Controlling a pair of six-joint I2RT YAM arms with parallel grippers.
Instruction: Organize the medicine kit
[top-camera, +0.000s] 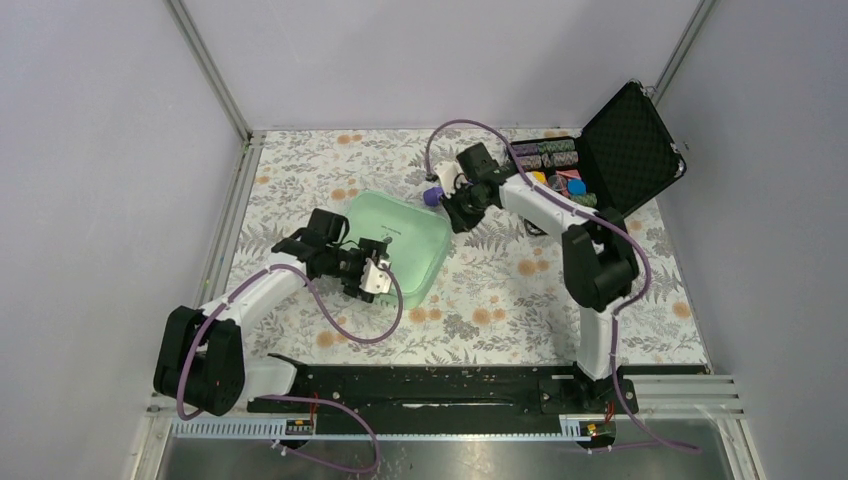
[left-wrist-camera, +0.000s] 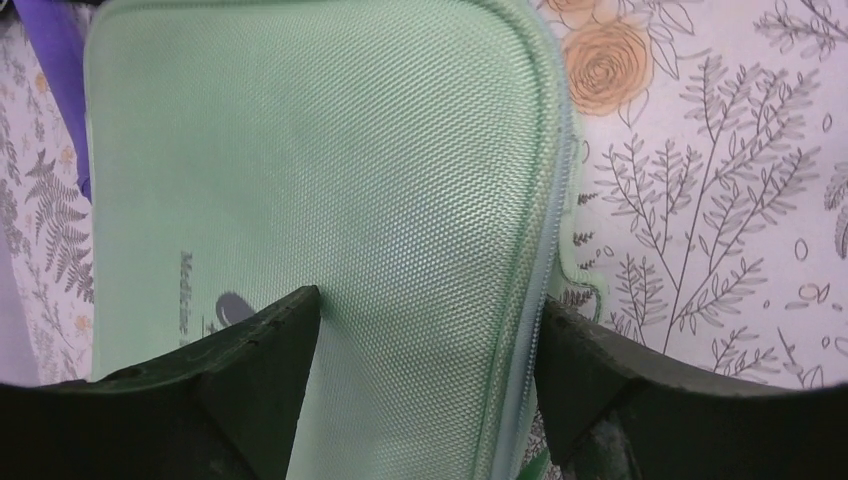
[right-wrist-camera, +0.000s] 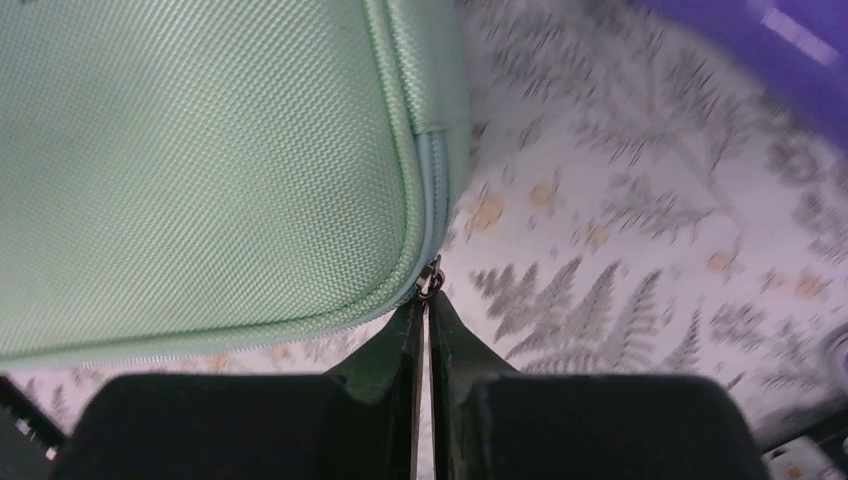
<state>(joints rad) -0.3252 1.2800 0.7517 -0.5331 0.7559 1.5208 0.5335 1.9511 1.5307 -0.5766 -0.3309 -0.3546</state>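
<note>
The mint-green medicine kit lies closed on the floral cloth, its lid with the small dark logo facing up. My left gripper hangs over the kit's near edge and is open. One finger sits over the lid and the other finger stands just outside the zipped side. My right gripper is at the kit's far right corner. Its tips are pressed together on the small metal zipper pull.
A black foam-lined case of colourful pieces stands open at the back right, lid raised. A purple item lies just beyond the kit's far corner. Metal frame rails run along the left edge of the cloth.
</note>
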